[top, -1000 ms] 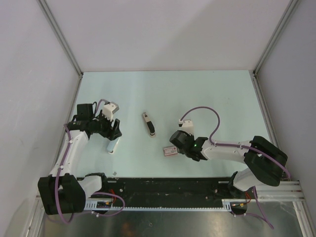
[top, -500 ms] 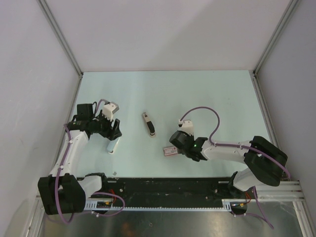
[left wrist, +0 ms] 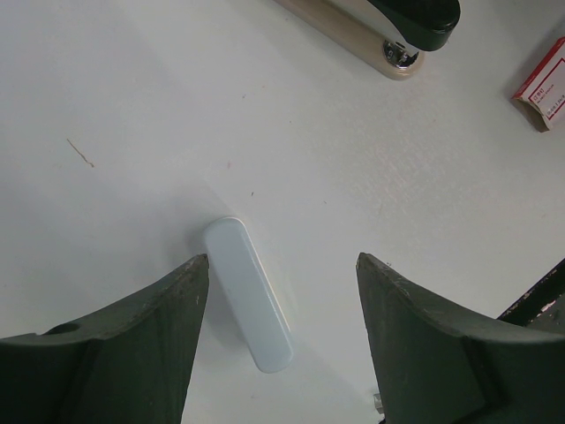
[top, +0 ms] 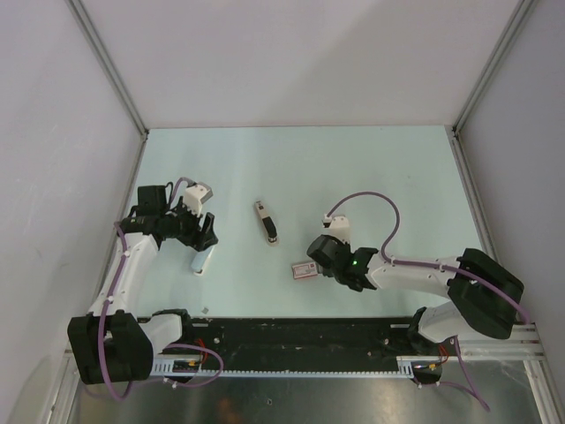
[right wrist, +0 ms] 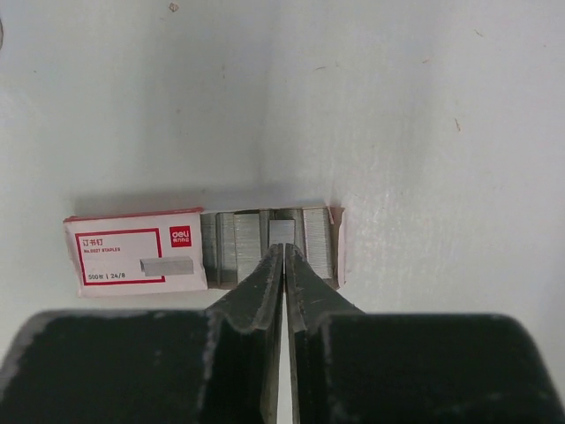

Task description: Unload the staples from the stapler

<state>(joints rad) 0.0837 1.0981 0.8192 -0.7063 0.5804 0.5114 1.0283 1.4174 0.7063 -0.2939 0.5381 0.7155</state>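
The stapler (top: pixel 267 221), beige with a black top, lies closed on the table between the arms; its end shows in the left wrist view (left wrist: pixel 393 31). My right gripper (top: pixel 314 262) is shut, its tips (right wrist: pixel 282 247) at the open end of the pink staple box (right wrist: pixel 132 252). Grey staples (right wrist: pixel 234 247) lie in rows inside the box, and a short strip (right wrist: pixel 283 231) sits right at the tips; I cannot tell if it is pinched. My left gripper (top: pixel 202 240) is open and empty (left wrist: pixel 281 261), low over a small white stick (left wrist: pixel 249 296).
The staple box (top: pixel 305 269) lies near the stapler, toward the front; its corner shows in the left wrist view (left wrist: pixel 543 84). The white stick (top: pixel 200 261) lies at the left. Grey walls enclose the table, and a black rail runs along the near edge.
My right arm's wrist and elbow have shifted slightly right and toward the near edge; its tips stay at the box. The left arm, stapler and stick have not moved.
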